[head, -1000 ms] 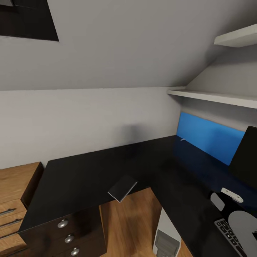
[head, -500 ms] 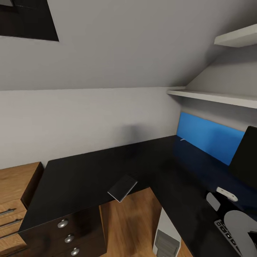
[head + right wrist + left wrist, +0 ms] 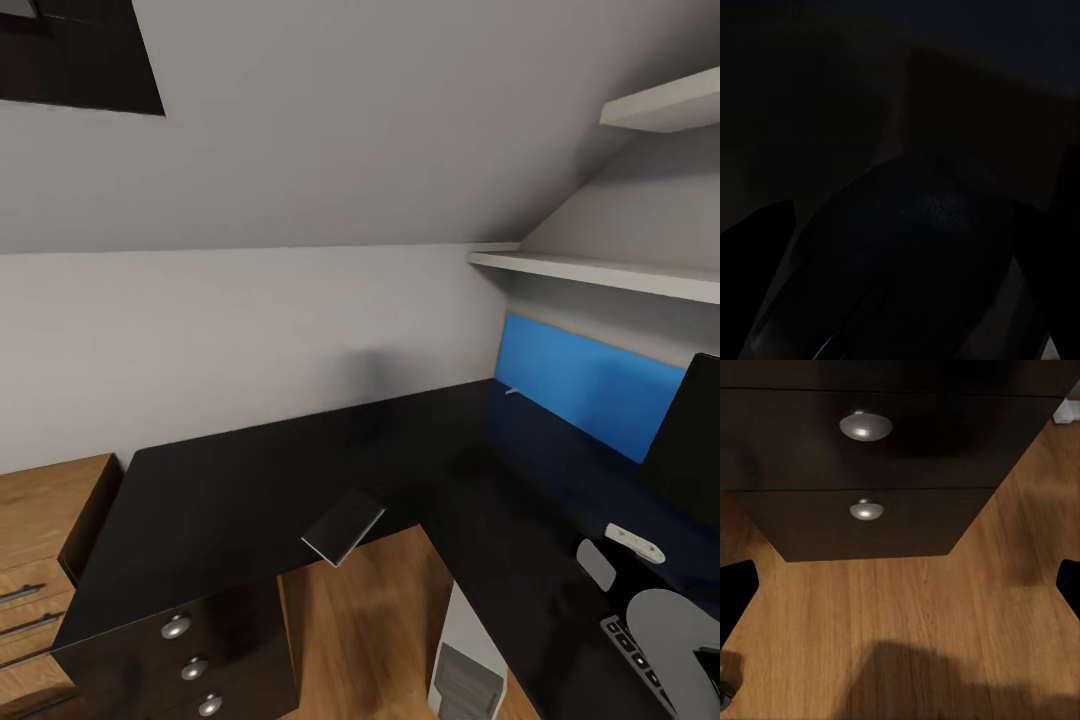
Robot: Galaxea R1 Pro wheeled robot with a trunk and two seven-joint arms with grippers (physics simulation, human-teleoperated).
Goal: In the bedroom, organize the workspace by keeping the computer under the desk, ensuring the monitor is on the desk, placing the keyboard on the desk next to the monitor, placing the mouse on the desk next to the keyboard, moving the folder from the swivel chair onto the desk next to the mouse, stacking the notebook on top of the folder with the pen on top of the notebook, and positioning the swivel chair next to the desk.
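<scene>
Slightly shifted toward frame left since the earlier pictures, the right arm's pale parts at lower right hover over the keyboard on the counter. Right claw sits over a dark rounded object, likely the mouse; its grip I cannot tell. Left claw hangs open, empty, above the floor. Notebook overhangs the counter's edge at centre frame.

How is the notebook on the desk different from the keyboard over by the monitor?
The notebook is a plain dark-covered slab, while the keyboard shows rows of dark keys. The notebook sits whole in the head view at the desk's inner corner, hanging over the edge above the wooden floor; the keyboard is partly hidden behind the robot's grey arm and cut off by the picture's edge. Both lie flat on the black desktop.
</scene>
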